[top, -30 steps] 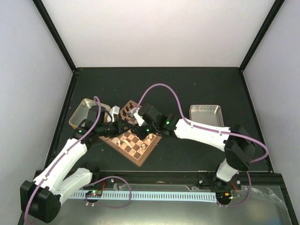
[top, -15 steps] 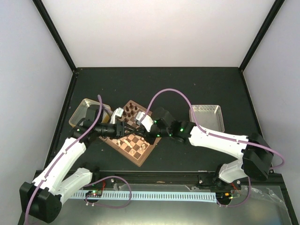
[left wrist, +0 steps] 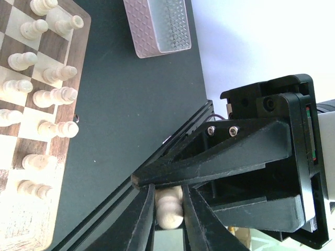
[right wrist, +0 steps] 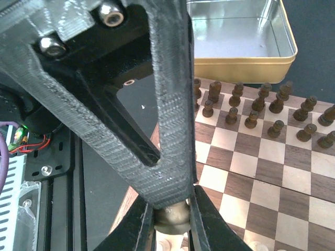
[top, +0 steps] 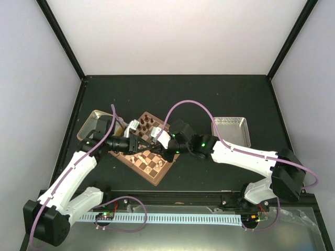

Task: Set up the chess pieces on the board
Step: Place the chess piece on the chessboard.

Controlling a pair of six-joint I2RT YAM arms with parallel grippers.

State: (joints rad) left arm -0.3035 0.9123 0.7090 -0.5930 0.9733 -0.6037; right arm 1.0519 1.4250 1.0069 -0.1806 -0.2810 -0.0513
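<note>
Rows of dark pieces [right wrist: 251,119] look complete on the far side of the board [right wrist: 272,172] and most pale pieces [left wrist: 49,97] stand ranked, so little remains: my left jaws pinch a pale piece [left wrist: 169,208] and my right jaws clamp the same pale piece [right wrist: 172,218] over the board, not yet placed.

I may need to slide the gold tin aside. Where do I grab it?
Probably best to pinch the gold tin by its thin upright wall from straight above, one finger inside, one outside: it is open-topped and looks too wide to span. Avoid the wall beside the board, where dark pieces stand close.
</note>
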